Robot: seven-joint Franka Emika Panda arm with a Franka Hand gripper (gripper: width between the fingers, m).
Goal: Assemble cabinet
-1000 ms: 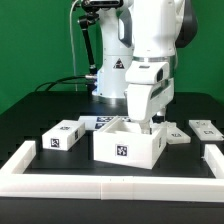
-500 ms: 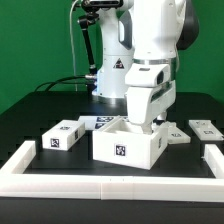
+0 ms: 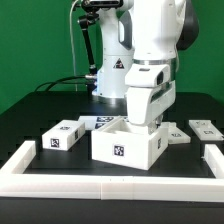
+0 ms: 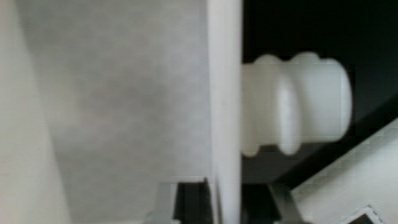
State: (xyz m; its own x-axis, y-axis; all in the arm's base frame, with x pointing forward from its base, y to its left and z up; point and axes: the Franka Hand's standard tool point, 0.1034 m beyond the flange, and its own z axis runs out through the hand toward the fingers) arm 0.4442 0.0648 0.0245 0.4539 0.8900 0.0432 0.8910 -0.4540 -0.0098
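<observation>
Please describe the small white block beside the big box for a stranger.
Find the cabinet, the big open white box in the middle. The small block lies apart at the exterior view's left of it. Unlike flat pieces nearby, it is chunky and closed.

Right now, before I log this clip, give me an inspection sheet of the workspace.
Surface: black table, edged by a low white border rail.
Job's things: the cabinet, an open-topped white box with a tag on its front, stands upright mid-table.
Clutter: small tagged block at the exterior view's left, apart from the cabinet; flat tagged pieces at the right; marker board behind.
Grippers: the gripper is at the cabinet's rear wall; the wrist view shows a white wall close up; the jaws are partly open; whether they are closing cannot be told.
Cables: black cables behind the table, at the left.
Surroundings: green backdrop.
</observation>
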